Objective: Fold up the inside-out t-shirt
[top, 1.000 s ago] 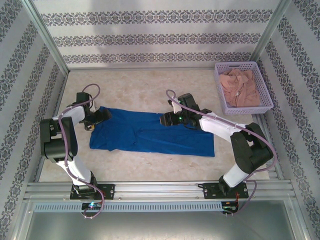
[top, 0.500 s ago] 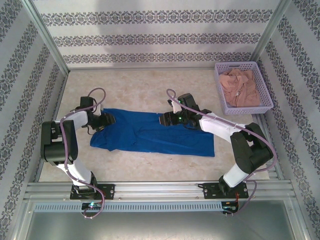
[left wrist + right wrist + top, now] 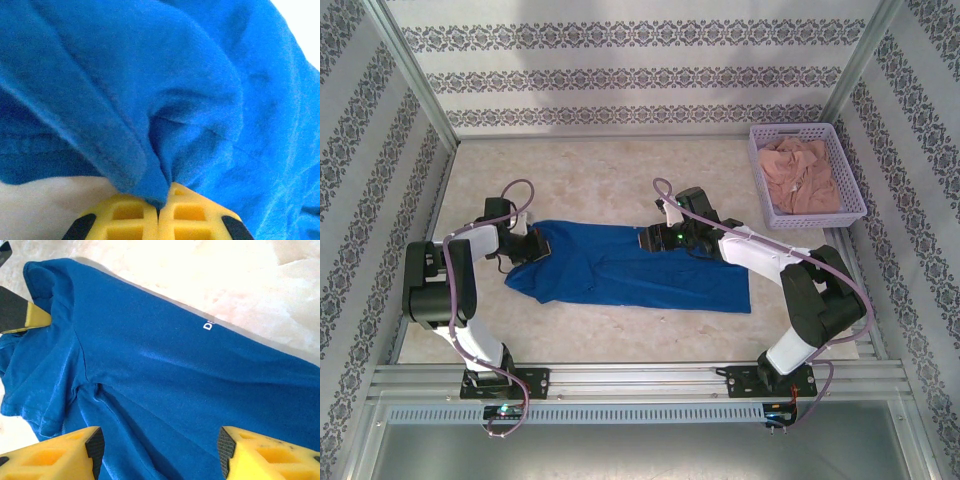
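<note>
Pale marble-look tabletop (image 3: 620,170) inside patterned walls. Spread across its middle: royal-blue cotton t-shirt (image 3: 640,272). At far right corner: lavender plastic basket (image 3: 759,170) with pinkish-beige garment (image 3: 805,175). Left gripper (image 3: 537,248) pinched tight on shirt's bunched left edge; right gripper (image 3: 646,240) parted wide above shirt, gripping nothing.

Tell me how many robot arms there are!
2. The left arm is on the left, its left gripper pinching the blue t-shirt at one end. The right arm is on the right, its right gripper open over the shirt.
</note>
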